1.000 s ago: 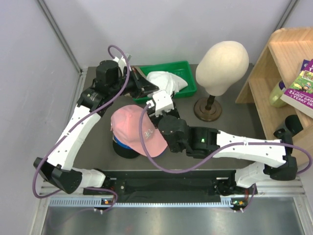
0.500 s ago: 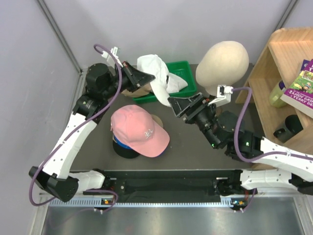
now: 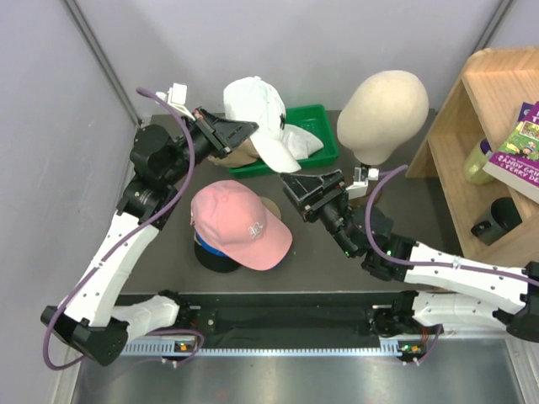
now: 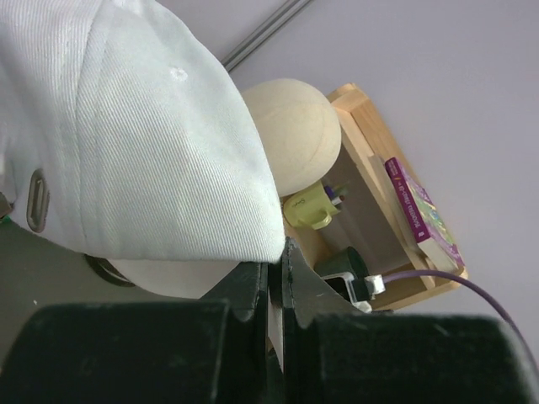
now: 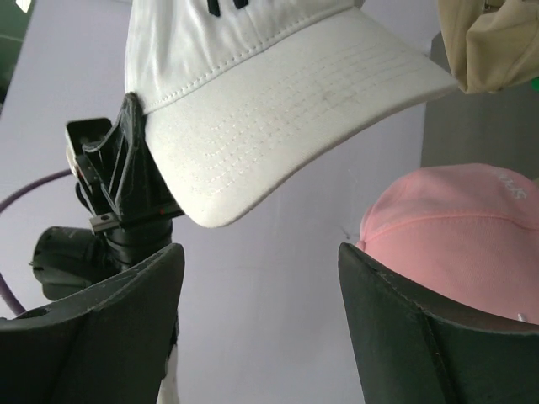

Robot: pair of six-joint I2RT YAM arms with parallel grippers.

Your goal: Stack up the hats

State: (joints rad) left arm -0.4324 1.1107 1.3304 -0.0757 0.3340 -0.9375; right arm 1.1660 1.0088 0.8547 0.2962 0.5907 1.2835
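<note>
My left gripper (image 3: pixel 244 128) is shut on the side edge of the white hat (image 3: pixel 257 118) and holds it in the air above the green tray (image 3: pixel 316 118). In the left wrist view the white hat (image 4: pixel 126 151) fills the upper left, pinched at my closed fingertips (image 4: pixel 295 269). The pink hat (image 3: pixel 236 223) sits on top of a stack of a blue hat and a black hat (image 3: pixel 217 259) on the table. My right gripper (image 3: pixel 307 192) is open and empty, right of the pink hat (image 5: pixel 459 236) and below the white hat's brim (image 5: pixel 295 109).
A cream mannequin head (image 3: pixel 383 105) on a round wooden stand stands at the back right. A wooden shelf (image 3: pixel 497 93) with a book and bottle is at the far right. The green tray holds more fabric, tan and white (image 3: pixel 299 141).
My left gripper has raised the white hat higher. My right arm has turned and still points toward the white hat.
</note>
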